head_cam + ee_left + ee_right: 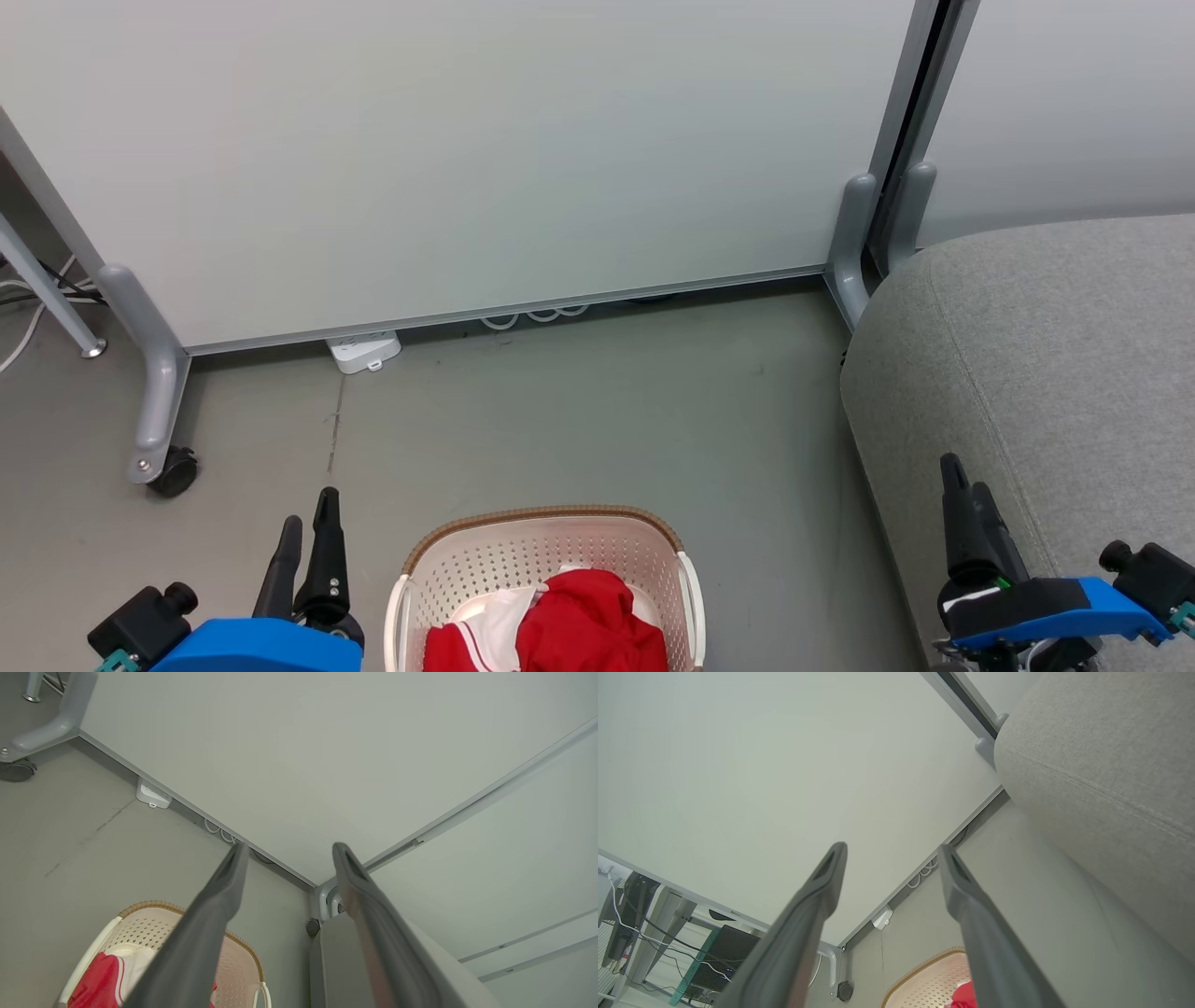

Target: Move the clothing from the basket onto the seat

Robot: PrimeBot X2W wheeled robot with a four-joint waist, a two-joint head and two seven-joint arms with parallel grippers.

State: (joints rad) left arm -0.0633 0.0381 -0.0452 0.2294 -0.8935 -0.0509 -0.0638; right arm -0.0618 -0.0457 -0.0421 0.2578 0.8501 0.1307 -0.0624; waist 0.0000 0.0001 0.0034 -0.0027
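The cream basket (551,546) stands on the floor at the bottom centre, between my two arms. In it lies the clothing (588,616): a plain red piece bunched on top and a red one with a white panel (490,621) to its left. The grey seat (1055,355) fills the right side. My left gripper (310,509) hangs open and empty left of the basket. My right gripper (964,476) is open and empty over the seat's front edge. In the left wrist view the left gripper (290,847) is spread above the basket (149,924), clothing (98,984) and seat (336,961). The right gripper (892,848) points past the seat (1101,756) and basket (924,984).
A white partition panel (467,159) on grey feet runs across the back, with a castor (173,471) at the left. A white power strip (364,353) and cable loops lie at its base. Grey floor (607,420) stretches between basket, panel and seat.
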